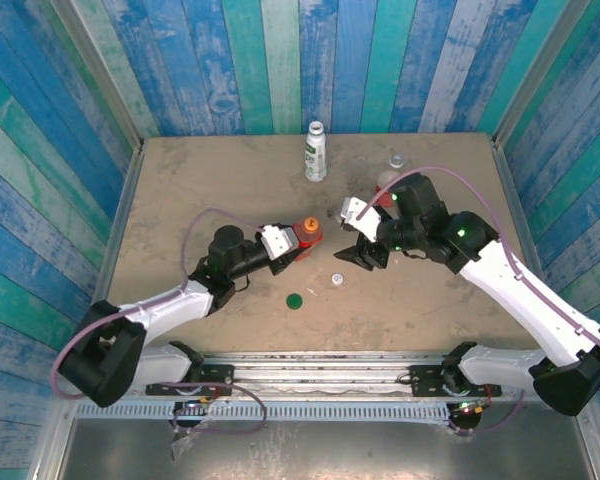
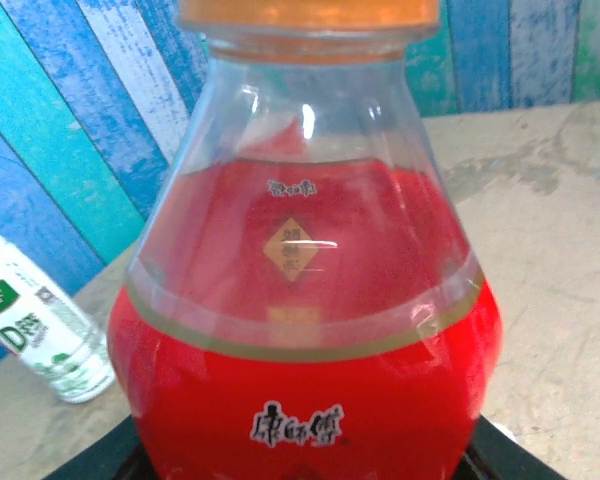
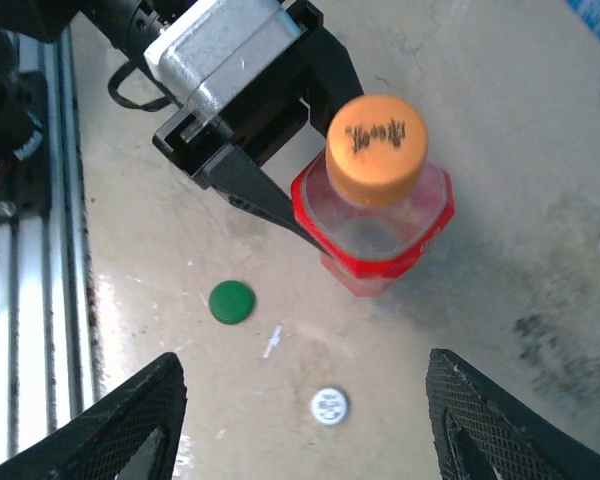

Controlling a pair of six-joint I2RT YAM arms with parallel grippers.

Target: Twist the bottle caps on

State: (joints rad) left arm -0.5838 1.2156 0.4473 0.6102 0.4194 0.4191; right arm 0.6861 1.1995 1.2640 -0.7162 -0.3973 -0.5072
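Note:
My left gripper [image 1: 296, 242] is shut on the lower body of the clear bottle with the red label [image 1: 309, 238], which is held up in the air above mid-table. An orange cap [image 3: 375, 148] sits on that bottle's neck [image 2: 310, 12]. Just right of the bottle, my right gripper [image 1: 358, 256] hangs open with nothing between its fingers [image 3: 130, 425]. Below it on the table lie the white cap [image 3: 329, 406] and, further left, the dark green cap [image 3: 230, 302]. In the top view the green cap [image 1: 294, 299] and white cap [image 1: 337, 279] lie in front of the held bottle.
A white-labelled bottle with green print [image 1: 316, 152] stands uncapped at the back centre of the table [image 1: 200, 190]. Another small bottle [image 1: 393, 165] stands at the back right, partly hidden behind my right arm. Blue-green plank walls enclose the table on three sides.

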